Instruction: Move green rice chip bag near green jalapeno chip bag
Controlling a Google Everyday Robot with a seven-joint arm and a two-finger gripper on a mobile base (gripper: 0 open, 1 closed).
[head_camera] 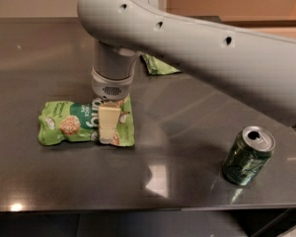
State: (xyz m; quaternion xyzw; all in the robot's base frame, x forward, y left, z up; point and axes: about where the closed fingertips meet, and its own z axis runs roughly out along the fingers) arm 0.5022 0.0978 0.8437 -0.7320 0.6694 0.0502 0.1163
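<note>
The green rice chip bag [69, 125] lies flat on the dark table, puffy and light green with rice-cake pictures. My gripper [108, 128] comes straight down from the big grey arm onto the bag's right part and touches it. The green jalapeno chip bag [160, 65] lies farther back and to the right. It is mostly hidden behind the arm, with only a darker green corner showing. The two bags are apart.
A green soda can [248, 156] stands upright at the front right of the table [187, 112]. The table's front edge runs along the bottom of the view. The grey arm [212, 48] spans the upper right.
</note>
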